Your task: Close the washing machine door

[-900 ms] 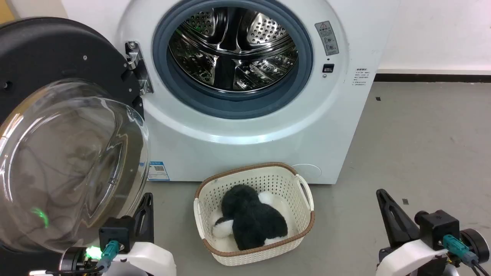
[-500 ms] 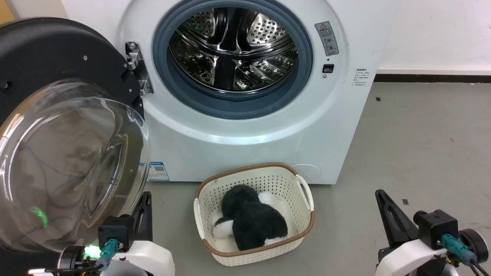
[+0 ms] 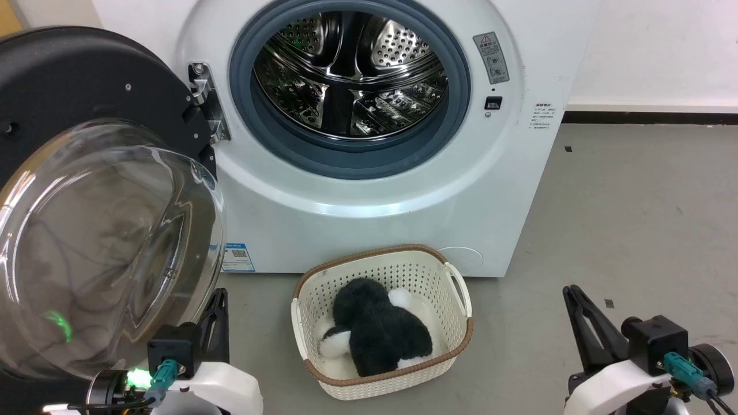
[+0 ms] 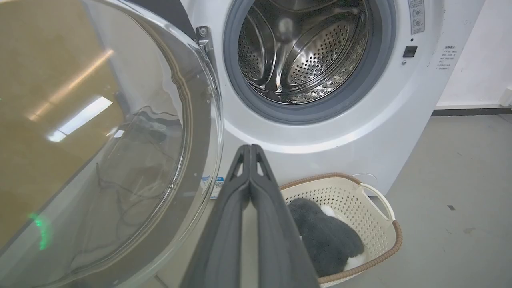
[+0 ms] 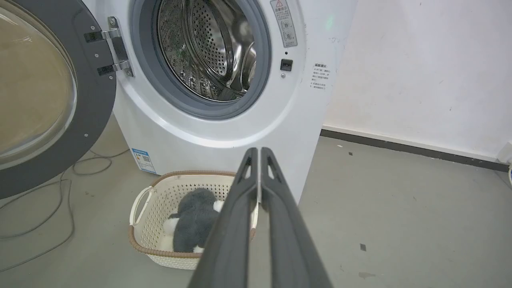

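Washing machine door [image 3: 104, 230]: wide open, left of washing machine [image 3: 369, 196]; left gripper [image 4: 250, 149] and right gripper [image 5: 259, 150] clenched, empty; best pushed by left from behind free rim, swinging over basket [image 3: 381, 323].

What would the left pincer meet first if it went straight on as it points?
Probably the white front of the washing machine, below the drum opening. The washing machine door bulges beside the left pincer; depth is unclear.
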You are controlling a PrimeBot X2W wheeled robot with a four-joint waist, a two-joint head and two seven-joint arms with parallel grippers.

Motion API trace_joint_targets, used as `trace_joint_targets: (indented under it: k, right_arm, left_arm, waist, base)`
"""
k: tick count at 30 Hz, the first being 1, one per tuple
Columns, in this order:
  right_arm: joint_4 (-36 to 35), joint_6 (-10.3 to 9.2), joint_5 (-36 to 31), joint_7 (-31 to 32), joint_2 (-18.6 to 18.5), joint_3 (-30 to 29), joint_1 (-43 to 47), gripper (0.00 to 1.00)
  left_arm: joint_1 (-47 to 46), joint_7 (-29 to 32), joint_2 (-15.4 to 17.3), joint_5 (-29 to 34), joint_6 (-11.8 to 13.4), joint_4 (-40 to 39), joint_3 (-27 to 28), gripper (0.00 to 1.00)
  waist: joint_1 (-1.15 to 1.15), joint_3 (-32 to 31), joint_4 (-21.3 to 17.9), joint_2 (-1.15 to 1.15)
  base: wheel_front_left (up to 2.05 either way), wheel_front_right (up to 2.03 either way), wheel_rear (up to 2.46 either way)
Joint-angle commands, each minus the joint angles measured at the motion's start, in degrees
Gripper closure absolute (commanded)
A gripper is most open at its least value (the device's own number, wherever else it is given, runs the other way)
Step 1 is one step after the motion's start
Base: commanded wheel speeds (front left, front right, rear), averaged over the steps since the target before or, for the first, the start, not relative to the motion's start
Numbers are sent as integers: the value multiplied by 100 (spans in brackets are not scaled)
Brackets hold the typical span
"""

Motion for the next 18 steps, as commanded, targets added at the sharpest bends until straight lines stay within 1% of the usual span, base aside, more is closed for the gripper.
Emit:
trace_joint_targets:
  k: [1, 18]
  right_arm:
    - [-1, 0, 3, -1, 0, -2, 2, 0]
    - [49, 1, 65, -170, 3, -39, 14, 0]
  left_arm:
    - [2, -1, 0, -2, 1, 1, -1, 0]
    - [43, -170, 1, -90, 60, 22, -57, 0]
  waist:
    - [0, 0, 0, 0]
    - [0, 12, 50, 0]
  base:
    - [0, 0, 0]
    - [0, 0, 0]
